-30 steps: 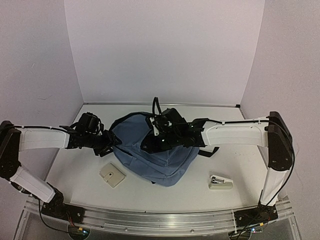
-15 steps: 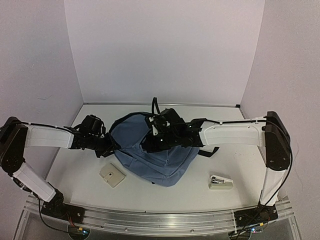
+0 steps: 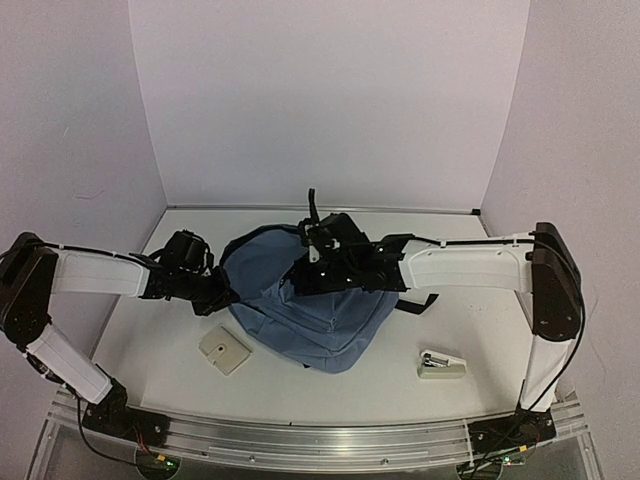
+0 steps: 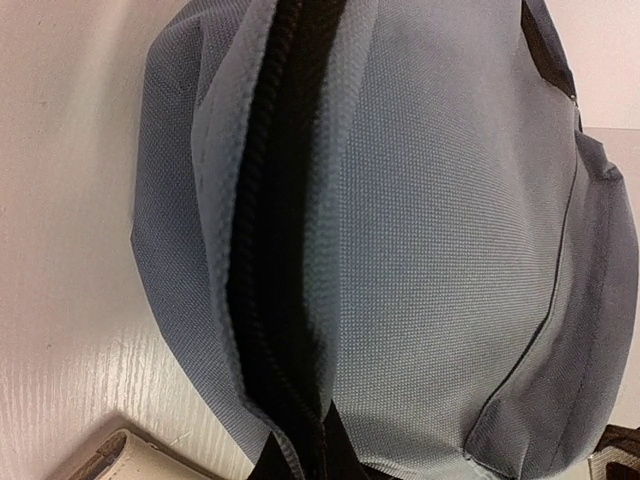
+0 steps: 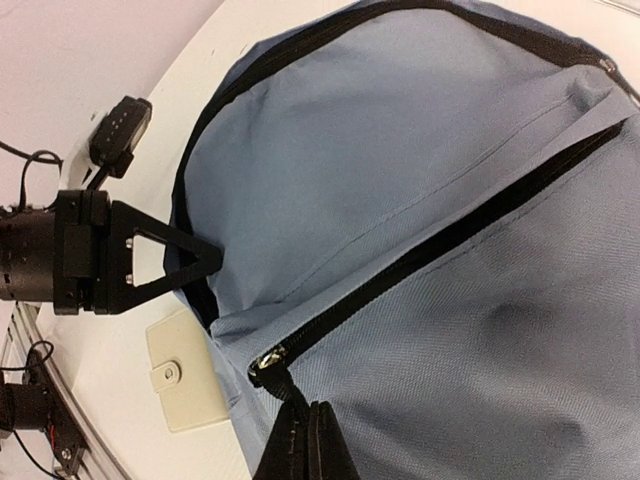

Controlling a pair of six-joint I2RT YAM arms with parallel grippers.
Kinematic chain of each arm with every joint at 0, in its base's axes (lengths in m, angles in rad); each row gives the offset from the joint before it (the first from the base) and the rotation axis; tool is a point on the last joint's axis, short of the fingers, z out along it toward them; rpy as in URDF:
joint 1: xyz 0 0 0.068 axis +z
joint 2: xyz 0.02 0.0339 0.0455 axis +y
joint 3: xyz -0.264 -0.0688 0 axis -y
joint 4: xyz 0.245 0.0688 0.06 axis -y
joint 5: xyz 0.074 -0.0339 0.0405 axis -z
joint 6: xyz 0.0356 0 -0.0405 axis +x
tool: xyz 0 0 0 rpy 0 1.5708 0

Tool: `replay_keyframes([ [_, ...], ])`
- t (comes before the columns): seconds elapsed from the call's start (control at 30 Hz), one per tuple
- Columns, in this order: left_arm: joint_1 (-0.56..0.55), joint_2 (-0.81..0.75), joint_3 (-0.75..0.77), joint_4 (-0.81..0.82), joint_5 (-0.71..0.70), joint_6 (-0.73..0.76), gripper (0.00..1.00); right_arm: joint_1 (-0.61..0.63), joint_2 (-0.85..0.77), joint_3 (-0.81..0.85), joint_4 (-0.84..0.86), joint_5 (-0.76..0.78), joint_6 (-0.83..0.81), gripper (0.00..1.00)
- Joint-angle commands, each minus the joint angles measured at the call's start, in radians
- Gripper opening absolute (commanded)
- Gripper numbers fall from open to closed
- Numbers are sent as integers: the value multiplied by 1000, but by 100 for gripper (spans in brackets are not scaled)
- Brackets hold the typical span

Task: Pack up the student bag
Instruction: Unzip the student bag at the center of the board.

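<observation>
The student bag, slate blue with black zips, lies flat in the middle of the table. My left gripper is at the bag's left edge, and in the left wrist view it is shut on the fabric beside the gaping black main zip. My right gripper sits on top of the bag. In the right wrist view it is shut on the black zip pull of the front pocket zip, which runs closed across the fabric.
A cream snap-button case lies on the table just left of the bag's front. A small stapler rests at the front right. A black strap sticks out at the right of the bag. White walls close in on three sides.
Both grippers have closed, the left on the bag's left edge, the right on the zip pull. The left arm dipped slightly.
</observation>
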Motion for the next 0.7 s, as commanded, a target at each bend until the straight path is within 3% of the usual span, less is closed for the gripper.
replay_keyframes([
  [0.0,7,-41,-53,-57,-71,19,0,-33,-43,63,31,124,13,0],
  [0.67,9,-106,-113,-127,-93,38,0,-253,-5,33,39,153,-15,0],
])
